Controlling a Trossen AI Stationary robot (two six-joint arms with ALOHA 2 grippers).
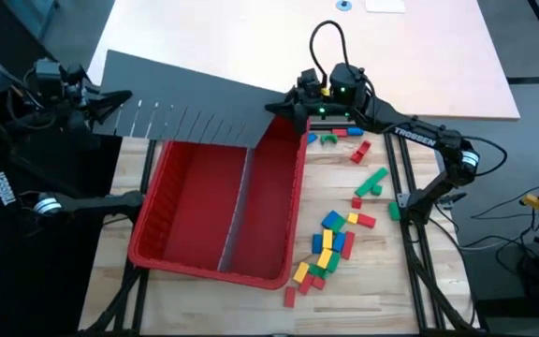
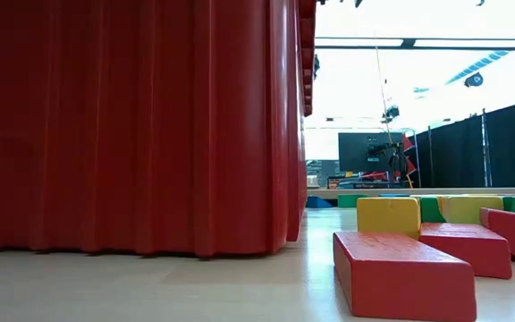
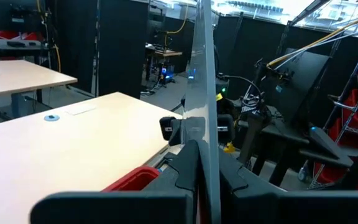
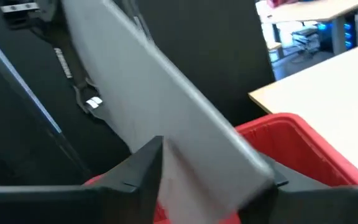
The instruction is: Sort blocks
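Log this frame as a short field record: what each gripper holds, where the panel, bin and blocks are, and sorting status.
left gripper: jaws shut on the left end of the grey slotted panel
right gripper: jaws shut on the panel's right end
panel: held across the far edge of the red bin
bin divider: one grey panel already standing lengthwise in the bin
blocks: scattered on the table right of the bin
sorting: no blocks visible in the bin

White lettering reading "TROSSEN" runs along the dark forearm link of the right arm [image 1: 417, 137], behind its fingers. The same writing can be read on the left arm.
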